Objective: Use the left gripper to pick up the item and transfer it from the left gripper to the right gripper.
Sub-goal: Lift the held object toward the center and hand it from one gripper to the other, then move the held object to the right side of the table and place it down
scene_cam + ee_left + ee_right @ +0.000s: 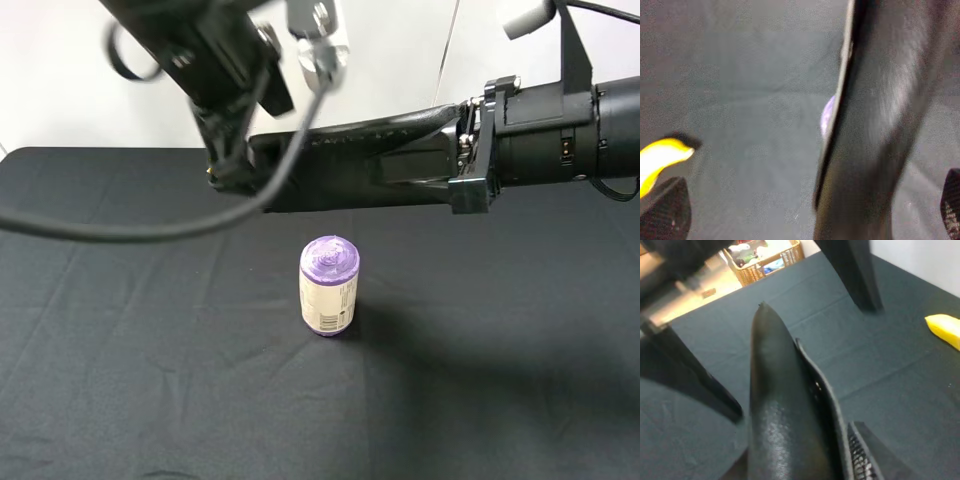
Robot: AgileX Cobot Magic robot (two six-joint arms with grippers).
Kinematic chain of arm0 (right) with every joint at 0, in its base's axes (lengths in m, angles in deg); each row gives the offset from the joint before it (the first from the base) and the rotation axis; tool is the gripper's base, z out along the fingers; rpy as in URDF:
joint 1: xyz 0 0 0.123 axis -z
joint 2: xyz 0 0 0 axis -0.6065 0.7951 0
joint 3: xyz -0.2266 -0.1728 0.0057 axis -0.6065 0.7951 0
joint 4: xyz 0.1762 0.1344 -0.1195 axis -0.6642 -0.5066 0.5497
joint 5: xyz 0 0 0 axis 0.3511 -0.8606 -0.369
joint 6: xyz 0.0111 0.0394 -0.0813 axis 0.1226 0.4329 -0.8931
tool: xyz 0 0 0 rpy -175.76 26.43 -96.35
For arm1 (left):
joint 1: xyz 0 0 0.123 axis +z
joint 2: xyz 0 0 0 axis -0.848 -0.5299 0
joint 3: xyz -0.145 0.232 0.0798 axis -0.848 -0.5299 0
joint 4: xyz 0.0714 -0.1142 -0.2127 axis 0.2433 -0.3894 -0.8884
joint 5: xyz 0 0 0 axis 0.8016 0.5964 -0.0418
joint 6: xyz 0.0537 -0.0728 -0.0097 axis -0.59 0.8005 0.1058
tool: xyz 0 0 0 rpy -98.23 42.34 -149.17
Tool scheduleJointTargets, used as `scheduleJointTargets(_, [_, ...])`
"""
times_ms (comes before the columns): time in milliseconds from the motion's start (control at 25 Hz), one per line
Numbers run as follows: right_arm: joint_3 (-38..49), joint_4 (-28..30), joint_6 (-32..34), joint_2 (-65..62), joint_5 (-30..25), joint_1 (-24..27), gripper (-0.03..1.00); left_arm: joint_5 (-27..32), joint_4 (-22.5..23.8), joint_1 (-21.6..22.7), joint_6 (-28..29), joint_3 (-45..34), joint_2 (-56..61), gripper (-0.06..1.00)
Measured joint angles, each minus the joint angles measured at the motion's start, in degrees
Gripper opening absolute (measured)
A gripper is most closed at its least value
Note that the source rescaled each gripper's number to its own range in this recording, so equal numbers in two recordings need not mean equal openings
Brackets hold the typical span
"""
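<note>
The long black case [350, 160] hangs level in the air above the table, its wedge end toward the left arm. My right gripper [457, 150] is shut on its right end; one ridged pad [860, 457] presses against its side. My left gripper [228, 165] is open around the case's left end. Its two fingertips [665, 215] stand wide apart on either side of the case [875, 125] and are not touching it. In the right wrist view the case [775, 410] runs away from the camera between the left gripper's spread fingers [855, 275].
A purple-topped can [330, 285] stands upright on the black cloth [150, 350], right below the case. A yellow banana [657, 157] lies on the cloth, also in the right wrist view [945, 327]. A wicker basket [765, 260] sits beyond the table.
</note>
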Motion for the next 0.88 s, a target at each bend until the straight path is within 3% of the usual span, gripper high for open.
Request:
scheduleJointTargets(240, [0.0, 0.55, 0.0, 0.0, 1.46, 0.0, 0.01, 6.49, 5.66, 0.0, 8.03, 0.0, 8.01, 1.0])
scheduleJointTargets(520, [0.0, 0.86, 0.42, 0.0, 1.46, 0.0, 0.01, 20.32, 11.91, 0.0, 25.41, 0.0, 15.88, 1.0])
scheduleJointTargets(680, [0.0, 0.92, 1.17, 0.0, 1.58, 0.0, 0.01, 20.41, 14.99, 0.0, 34.3, -0.74, 20.59, 1.0])
scheduleJointTargets(880, [0.0, 2.25, 1.81, 0.0, 1.76, 0.0, 0.01, 20.41, 17.59, 0.0, 41.84, -8.58, 29.33, 1.0])
